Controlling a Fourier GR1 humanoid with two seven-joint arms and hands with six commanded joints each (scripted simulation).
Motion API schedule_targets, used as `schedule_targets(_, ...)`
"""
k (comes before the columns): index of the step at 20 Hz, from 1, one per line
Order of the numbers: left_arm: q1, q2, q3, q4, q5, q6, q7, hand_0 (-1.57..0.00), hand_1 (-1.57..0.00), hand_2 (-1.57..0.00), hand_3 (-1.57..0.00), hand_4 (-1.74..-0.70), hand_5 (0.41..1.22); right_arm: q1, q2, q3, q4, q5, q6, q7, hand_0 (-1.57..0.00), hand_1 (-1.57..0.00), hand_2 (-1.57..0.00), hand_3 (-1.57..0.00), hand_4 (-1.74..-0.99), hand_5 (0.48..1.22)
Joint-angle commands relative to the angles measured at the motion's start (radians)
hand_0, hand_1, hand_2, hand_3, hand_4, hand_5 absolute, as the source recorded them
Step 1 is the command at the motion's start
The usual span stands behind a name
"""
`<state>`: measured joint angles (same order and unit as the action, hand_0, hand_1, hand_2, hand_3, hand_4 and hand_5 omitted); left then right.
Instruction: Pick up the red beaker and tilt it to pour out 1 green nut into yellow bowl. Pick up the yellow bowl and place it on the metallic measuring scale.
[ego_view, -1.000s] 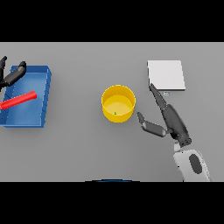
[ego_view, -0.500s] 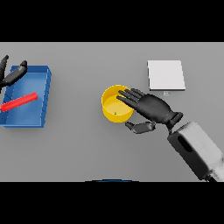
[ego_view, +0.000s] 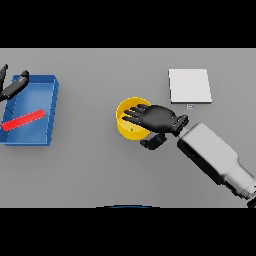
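Head view shows the yellow bowl (ego_view: 131, 121) sitting on the grey table (ego_view: 100, 170) near the middle, with what looks like a small green speck inside it, likely the nut already poured, though it is too small to be sure. The right hand (ego_view: 156, 119) lies across the bowl's right side, fingers stretched out fairly straight over the rim and the thumb hanging below and beside the wall. It has not closed on anything; from here it looks like a hand spread to straddle the rim before pinching it, which would suit lifting a thin-walled bowl from one edge.

Up and to the right, well apart from the bowl, is the metallic measuring scale (ego_view: 189, 85), a pale square plate lying flat, on the same side as the arm that is reaching, so the carry should be short.

Far off on the left stands a blue tray (ego_view: 52, 107) with the red beaker (ego_view: 23, 120) lying on its side in it, set out of the way. The left hand (ego_view: 14, 86) shows at the view's left edge above that tray; whether it is clenched or relaxed I cannot tell.
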<state>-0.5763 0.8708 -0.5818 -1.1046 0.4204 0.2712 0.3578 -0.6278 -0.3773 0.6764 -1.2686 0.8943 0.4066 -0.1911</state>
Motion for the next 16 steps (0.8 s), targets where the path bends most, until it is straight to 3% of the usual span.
schedule_targets(1,-0.006,-0.001,-0.003,0.001,-0.003,0.0,0.007,0.0,0.0,0.0,0.0,-0.72,0.688,-0.01,0.0,0.007,0.012,0.003,0.009,-0.008,0.0,0.0,0.0,0.0,-1.231,0.703)
schedule_targets(5,0.004,0.004,0.008,0.007,0.005,-0.003,-0.012,0.0,0.0,0.0,0.0,-0.72,0.684,-0.066,0.016,0.042,0.103,0.032,0.027,-0.021,0.0,0.0,0.0,0.0,-1.266,0.72)
schedule_targets(8,0.005,0.0,0.007,0.006,0.008,-0.011,-0.025,0.0,0.0,0.0,0.0,-0.72,0.686,-0.08,0.021,0.06,0.117,0.033,0.066,-0.028,0.0,0.0,0.0,0.0,-1.281,0.74)
schedule_targets(13,0.017,0.012,0.014,-0.005,0.013,-0.006,-0.03,0.0,0.0,0.0,0.0,-0.71,0.686,-0.08,0.06,0.041,0.14,0.008,0.095,0.021,0.0,-0.02,-0.02,-0.04,-1.336,0.81)
schedule_targets(15,0.02,0.02,0.02,-0.012,0.02,-0.01,-0.036,0.0,0.0,0.0,0.0,-0.71,0.691,-0.078,0.068,0.049,0.149,0.015,0.099,0.025,-0.29,-0.24,-0.18,-0.17,-1.387,0.873)
schedule_targets(16,0.024,0.015,0.015,-0.019,0.02,-0.007,-0.032,0.0,0.0,0.0,0.0,-0.72,0.692,-0.086,0.062,0.051,0.152,0.019,0.098,0.009,-0.54,-0.47,-0.31,-0.26,-1.42,0.943)
